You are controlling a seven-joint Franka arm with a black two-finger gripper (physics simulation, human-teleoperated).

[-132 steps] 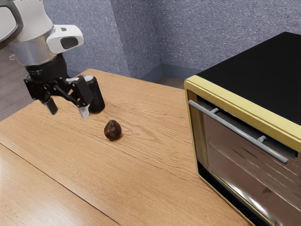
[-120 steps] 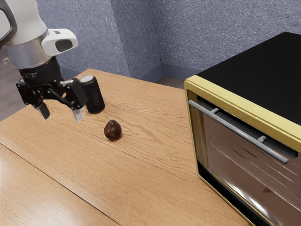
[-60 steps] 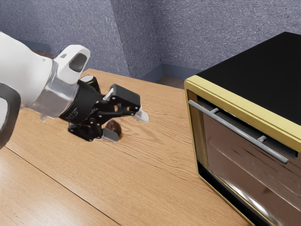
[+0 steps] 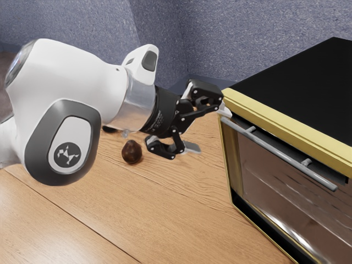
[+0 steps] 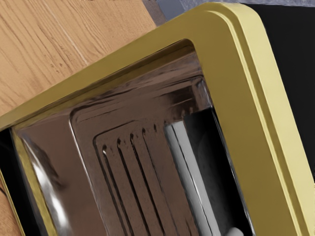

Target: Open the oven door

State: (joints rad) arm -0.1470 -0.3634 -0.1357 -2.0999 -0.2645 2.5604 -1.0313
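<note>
1. Oven door of glossy, brown-tinted glass, at the lower right of the exterior view. Looks shut, set within a rounded yellow frame under a flat black oven top.
2. Carries a straight, round grey metal handle on short posts, slanting down toward the exterior view's right edge. In the wrist view, shows pale reflections and thin parallel ridges across the glass beside the handle.
3. Black two-finger gripper at the centre right of the exterior view, with fingers spread and nothing pinched. Has one fingertip right by the frame's upper left corner and the handle's near end; cannot tell whether touching. Has the other lower, over wood, apart from the frame's side edge.
4. Light brown wooden tabletop stretching across the bottom of the exterior view, up to the oven's left edge. Leaves a strip of wood between the oven and a dark brown, pear-shaped fruit, left of centre, near the gripper.
</note>
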